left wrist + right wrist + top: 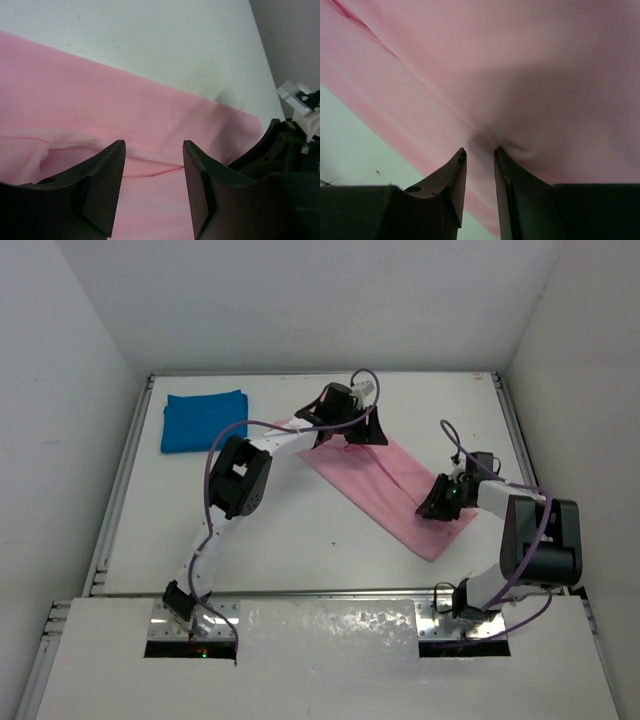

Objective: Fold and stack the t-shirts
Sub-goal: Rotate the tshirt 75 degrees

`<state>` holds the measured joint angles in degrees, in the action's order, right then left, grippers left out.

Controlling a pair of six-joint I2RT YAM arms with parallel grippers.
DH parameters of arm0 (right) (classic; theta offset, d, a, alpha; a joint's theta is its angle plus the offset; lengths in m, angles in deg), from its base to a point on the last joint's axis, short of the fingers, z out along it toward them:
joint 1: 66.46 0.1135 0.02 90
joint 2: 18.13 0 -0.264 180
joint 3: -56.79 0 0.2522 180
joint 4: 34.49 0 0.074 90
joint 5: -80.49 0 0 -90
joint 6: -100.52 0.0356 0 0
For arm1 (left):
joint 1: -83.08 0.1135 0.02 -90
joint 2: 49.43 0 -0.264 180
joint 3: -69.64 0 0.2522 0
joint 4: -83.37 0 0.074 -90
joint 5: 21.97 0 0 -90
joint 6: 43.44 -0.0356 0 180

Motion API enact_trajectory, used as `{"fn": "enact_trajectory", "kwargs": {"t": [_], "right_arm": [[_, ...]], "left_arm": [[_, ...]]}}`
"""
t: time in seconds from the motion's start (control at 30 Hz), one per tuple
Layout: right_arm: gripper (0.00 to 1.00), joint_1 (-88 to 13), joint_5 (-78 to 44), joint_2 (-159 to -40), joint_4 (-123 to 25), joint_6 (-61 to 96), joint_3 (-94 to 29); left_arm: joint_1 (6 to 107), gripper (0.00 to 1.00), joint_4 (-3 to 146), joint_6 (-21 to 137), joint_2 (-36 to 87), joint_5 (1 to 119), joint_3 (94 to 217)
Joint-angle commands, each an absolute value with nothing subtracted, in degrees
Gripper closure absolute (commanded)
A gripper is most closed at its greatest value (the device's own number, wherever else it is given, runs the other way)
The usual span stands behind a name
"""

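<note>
Body: white links [285, 440], black joints [240, 478], purple cables [209, 485]; left claw [154, 147], right claw [479, 150] black, tapered.

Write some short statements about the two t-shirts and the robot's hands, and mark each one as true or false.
1. The blue t-shirt lies folded at the far left of the table. True.
2. The pink t-shirt lies on top of the blue one. False: the two lie apart, with bare table between them.
3. The fingers of the left hand stand well apart over pink cloth. True.
4. The right hand is wide open above bare table. False: its fingers are close together, and pink cloth puckers at their tips.
</note>
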<state>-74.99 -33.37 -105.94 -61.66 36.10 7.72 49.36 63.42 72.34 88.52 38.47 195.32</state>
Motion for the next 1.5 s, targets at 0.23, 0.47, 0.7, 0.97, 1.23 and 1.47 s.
{"fn": "enact_trajectory", "kwargs": {"t": [0.23, 0.47, 0.7, 0.97, 1.23, 1.47], "right_arm": [[0.7, -75.2, -33.2, -105.0, -63.6, 32.9, 10.2], [0.69, -75.2, -32.6, -102.8, -65.5, 32.9, 9.0], [0.68, -75.2, -30.3, -100.4, -68.5, 32.2, 6.0], [0.68, -75.2, -29.6, -98.4, -70.6, 33.0, 0.9], [0.69, -75.2, -29.0, -97.3, -71.8, 32.7, 1.3], [0.69, -75.2, -28.1, -96.9, -72.9, 31.7, 1.3]], "left_arm": [[48.3, 0.53, 63.1, 71.6, 89.5, 44.9, 195.0], [48.1, 0.55, 60.6, 69.9, 88.9, 48.3, 191.8], [47.8, 0.6, 57.1, 67.0, 86.5, 50.1, 188.7], [47.9, 0.83, 55.1, 65.2, 81.8, 49.7, 193.5], [47.9, 1.0, 64.9, 70.7, 80.7, 46.0, 194.1], [47.4, 1.0, 63.3, 75.2, 89.8, 48.3, 200.3]]}}
